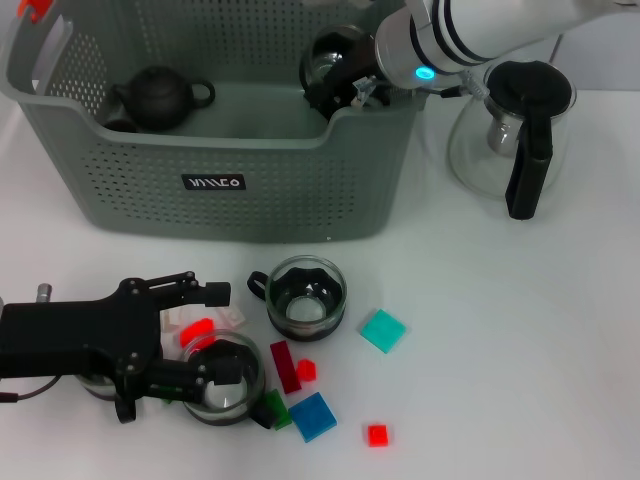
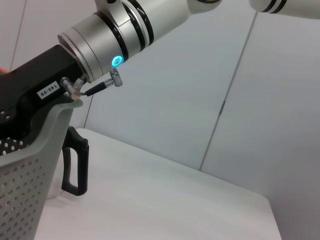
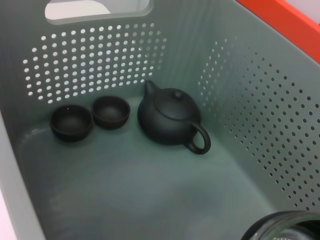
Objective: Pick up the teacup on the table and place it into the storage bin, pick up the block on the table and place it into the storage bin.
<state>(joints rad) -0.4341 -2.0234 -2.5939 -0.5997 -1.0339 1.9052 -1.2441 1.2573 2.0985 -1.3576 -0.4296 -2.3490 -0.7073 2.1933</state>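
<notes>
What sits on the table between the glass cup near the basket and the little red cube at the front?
In the head view, a teal block lies beside the line from the glass cup to the red cube; the line itself is bare table.

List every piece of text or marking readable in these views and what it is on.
"140-06" or close to it: white sticker on the right gripper, read in the left wrist view.
White lettering on the black label on the storage bin front: too stylised to read.
No other text.
</notes>
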